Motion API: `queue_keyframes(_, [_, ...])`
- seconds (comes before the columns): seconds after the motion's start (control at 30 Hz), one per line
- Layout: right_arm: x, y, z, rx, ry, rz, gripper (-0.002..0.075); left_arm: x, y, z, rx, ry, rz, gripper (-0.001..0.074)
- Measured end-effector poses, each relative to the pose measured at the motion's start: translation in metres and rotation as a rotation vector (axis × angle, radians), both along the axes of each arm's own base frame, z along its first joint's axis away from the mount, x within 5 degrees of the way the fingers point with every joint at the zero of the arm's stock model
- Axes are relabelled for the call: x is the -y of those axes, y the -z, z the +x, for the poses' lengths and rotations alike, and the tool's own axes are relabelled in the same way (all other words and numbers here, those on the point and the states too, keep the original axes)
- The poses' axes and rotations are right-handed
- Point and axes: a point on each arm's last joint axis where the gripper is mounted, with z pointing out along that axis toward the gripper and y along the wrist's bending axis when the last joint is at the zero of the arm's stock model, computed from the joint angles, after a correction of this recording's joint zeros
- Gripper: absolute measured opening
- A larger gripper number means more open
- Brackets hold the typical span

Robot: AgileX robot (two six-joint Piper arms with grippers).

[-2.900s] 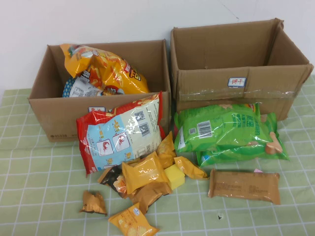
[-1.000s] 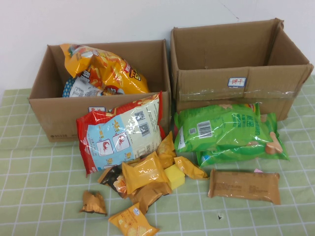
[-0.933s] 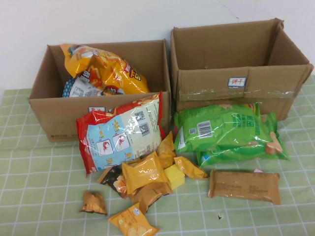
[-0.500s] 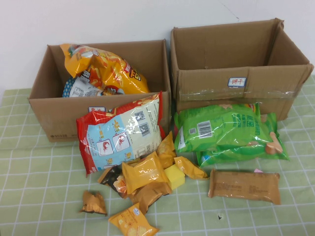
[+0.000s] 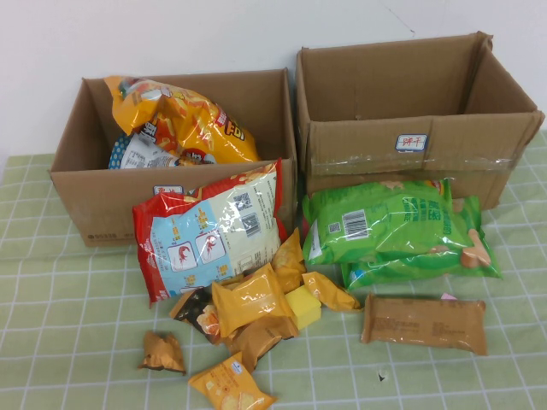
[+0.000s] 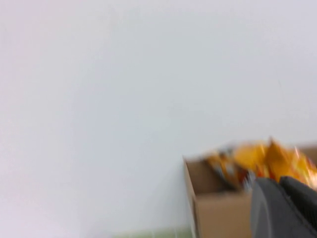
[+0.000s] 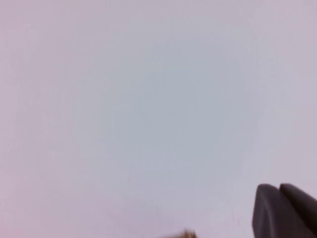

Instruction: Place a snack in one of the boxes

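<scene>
Two open cardboard boxes stand at the back: the left box (image 5: 94, 205) holds an orange chip bag (image 5: 184, 120), the right box (image 5: 410, 145) shows no contents. In front lie a red and white bag (image 5: 209, 231), green bags (image 5: 385, 226), a brown packet (image 5: 425, 323) and small yellow packets (image 5: 248, 299). Neither arm shows in the high view. My left gripper (image 6: 280, 208) is shut and empty, raised, facing the left box (image 6: 218, 213) and its orange bag (image 6: 262, 161). My right gripper (image 7: 280, 210) is shut and empty, facing the white wall.
A green checked cloth (image 5: 68, 307) covers the table. Small packets lie near the front edge, one yellow (image 5: 231, 386) and one brown (image 5: 162, 352). A white wall (image 5: 214, 34) stands behind the boxes.
</scene>
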Motion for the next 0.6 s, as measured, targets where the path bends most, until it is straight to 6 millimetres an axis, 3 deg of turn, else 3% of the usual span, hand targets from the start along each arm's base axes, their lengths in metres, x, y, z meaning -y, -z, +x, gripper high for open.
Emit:
queue_keyframes(0.27, [0.002,-0.009,-0.006,0.122,-0.001,0.051,-0.0002,-0.004,-0.017,-0.007,0.199,-0.046,-0.016,-0.0002])
queue_keyframes(0.4, [0.002,-0.012,-0.007,0.139,-0.009,0.070,-0.0002,-0.007,-0.026,-0.013,0.329,-0.029,-0.126,-0.0001])
queue_keyframes(0.53, [0.002,-0.037,-0.014,0.180,-0.023,0.080,-0.0002,-0.005,-0.029,-0.010,0.232,0.006,-0.138,-0.0001])
queue_keyframes(0.6, [0.001,-0.051,-0.017,0.151,-0.039,0.078,-0.0002,-0.001,-0.041,-0.011,0.150,0.036,-0.125,-0.0001])
